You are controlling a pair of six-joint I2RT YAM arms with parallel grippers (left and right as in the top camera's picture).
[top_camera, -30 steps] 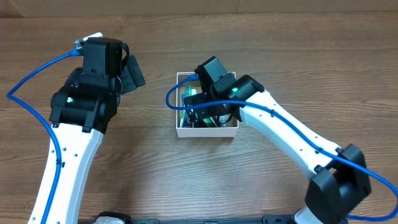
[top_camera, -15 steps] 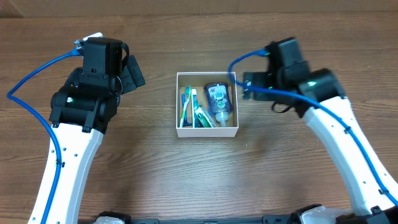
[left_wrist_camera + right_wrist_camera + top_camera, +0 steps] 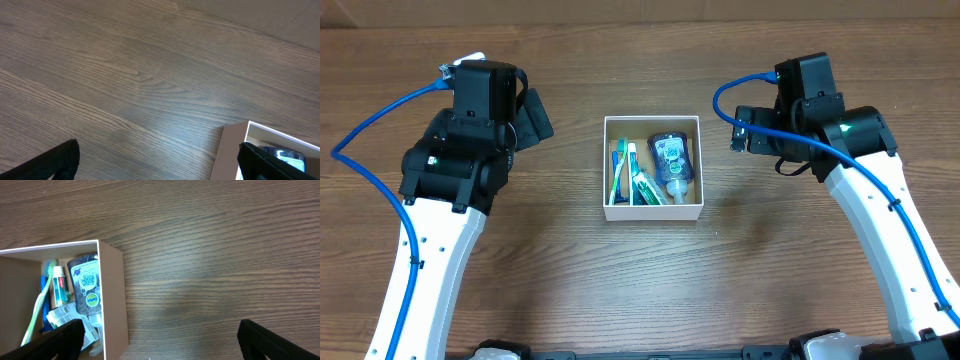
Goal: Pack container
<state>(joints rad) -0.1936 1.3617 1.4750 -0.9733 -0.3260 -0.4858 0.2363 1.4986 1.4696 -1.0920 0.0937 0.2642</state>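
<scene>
The container [image 3: 652, 212], a small white-walled square box, sits mid-table. Inside lie toothbrushes [image 3: 618, 172], a small toothpaste tube [image 3: 632, 165] and a clear sanitizer bottle [image 3: 671, 160]. My right gripper [image 3: 745, 140] hovers open to the right of the box, holding nothing. In the right wrist view the container wall [image 3: 114, 295] stands by my left fingertip and the sanitizer bottle [image 3: 86, 285] shows inside; the right gripper [image 3: 165, 342] spans bare wood. My left gripper [image 3: 532, 118] stays open left of the box. The left wrist view shows the left gripper [image 3: 160, 167] empty and a container corner [image 3: 232, 150].
Brown wood-grain table [image 3: 570, 280] all around the box. A cardboard wall [image 3: 620, 10] runs along the back edge. Blue cables loop beside both arms.
My right arm has lifted out of the container and swung back to the right, leaving the box's contents uncovered. The left arm has not moved.
</scene>
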